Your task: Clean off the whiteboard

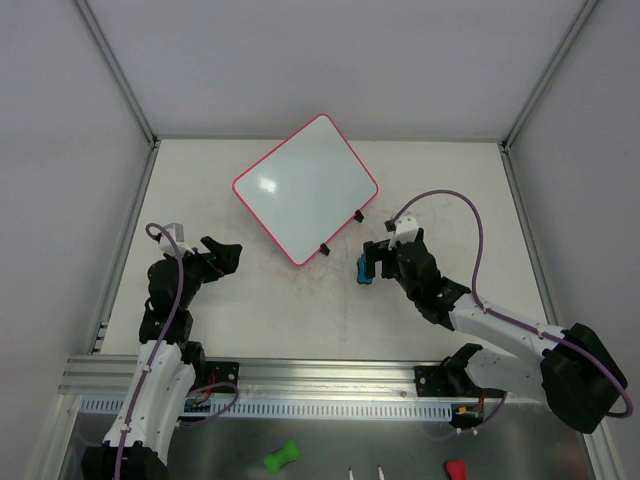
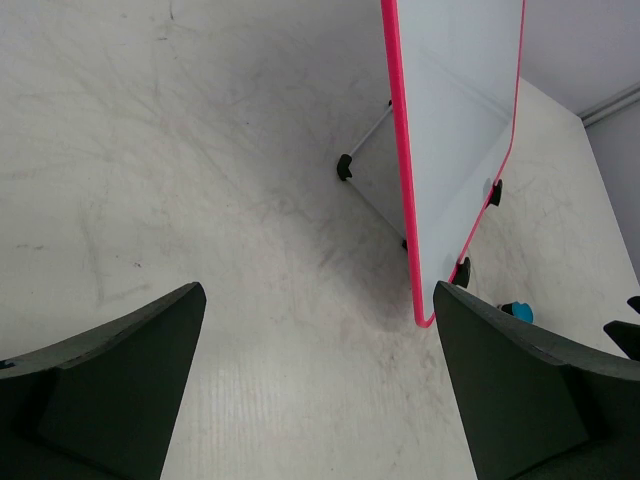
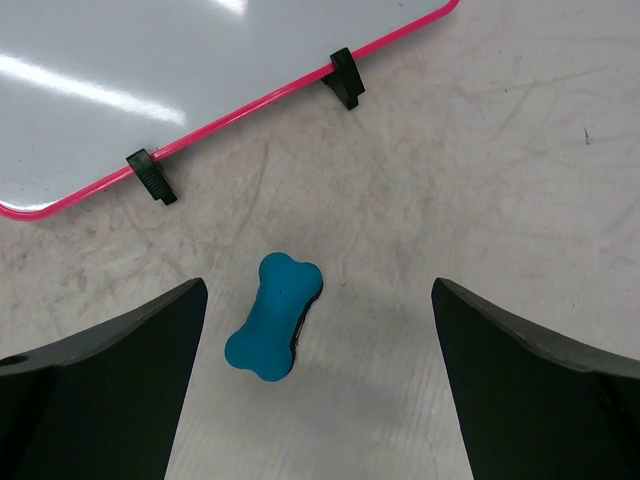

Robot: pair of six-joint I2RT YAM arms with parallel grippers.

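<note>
Left gripper (image 2: 318, 300) and right gripper (image 3: 318, 290) were seen released, empty. Eraser (image 1: 361, 271) was half-hidden overhead by the right; whiteboard (image 1: 305, 188) was cropped at both wrists.

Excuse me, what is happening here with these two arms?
Two robot arms face a glossy white whiteboard with a pink-red frame, which shows no marks. The right gripper hangs with open fingers over a small blue bone-shaped eraser lying on the table, not gripping it. The left gripper is open too and holds nothing.
</note>
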